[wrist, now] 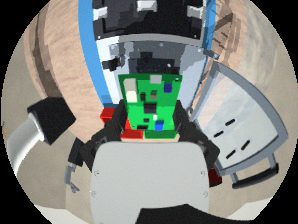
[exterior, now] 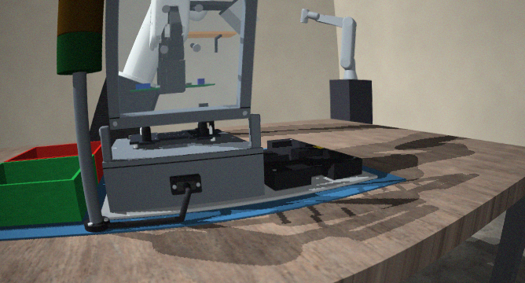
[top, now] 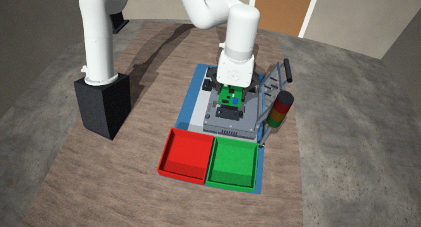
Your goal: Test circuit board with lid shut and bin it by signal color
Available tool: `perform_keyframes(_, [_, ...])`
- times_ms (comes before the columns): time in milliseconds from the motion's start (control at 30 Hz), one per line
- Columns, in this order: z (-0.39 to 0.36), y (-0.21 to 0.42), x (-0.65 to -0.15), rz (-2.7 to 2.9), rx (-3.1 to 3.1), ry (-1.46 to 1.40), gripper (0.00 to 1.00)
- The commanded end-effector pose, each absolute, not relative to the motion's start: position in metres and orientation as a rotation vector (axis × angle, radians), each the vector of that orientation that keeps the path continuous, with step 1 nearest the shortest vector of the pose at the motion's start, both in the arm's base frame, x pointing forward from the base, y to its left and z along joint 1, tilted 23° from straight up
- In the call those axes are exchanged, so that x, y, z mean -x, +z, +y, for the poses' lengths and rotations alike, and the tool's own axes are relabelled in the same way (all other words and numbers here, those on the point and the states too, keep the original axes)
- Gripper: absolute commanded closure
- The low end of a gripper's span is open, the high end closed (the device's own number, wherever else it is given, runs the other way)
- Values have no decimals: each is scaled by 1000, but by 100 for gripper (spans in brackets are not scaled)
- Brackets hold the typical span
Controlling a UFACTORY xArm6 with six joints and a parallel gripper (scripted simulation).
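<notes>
Fingers (exterior: pixel 171 79) clamped wide across our board (top: pixel 230 96), held level | tester (top: pixel 230 123) plate directly below, frame centre | board's long axis runs up-down.

Green board (top: pixel 230 95) level above tester (top: pixel 230 123)
</notes>
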State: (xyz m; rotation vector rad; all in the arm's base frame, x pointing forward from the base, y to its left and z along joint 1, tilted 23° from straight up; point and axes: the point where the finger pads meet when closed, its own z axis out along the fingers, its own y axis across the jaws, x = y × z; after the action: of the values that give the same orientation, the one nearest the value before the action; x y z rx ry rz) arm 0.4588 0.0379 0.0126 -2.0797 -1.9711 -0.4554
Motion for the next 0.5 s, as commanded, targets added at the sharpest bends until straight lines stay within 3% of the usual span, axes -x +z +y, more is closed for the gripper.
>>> perform_keyframes(0, [37,14,-460,-1972,2082,-459,21])
perform_keyframes(467, [41,4,-461,-1972,2082,-459,21])
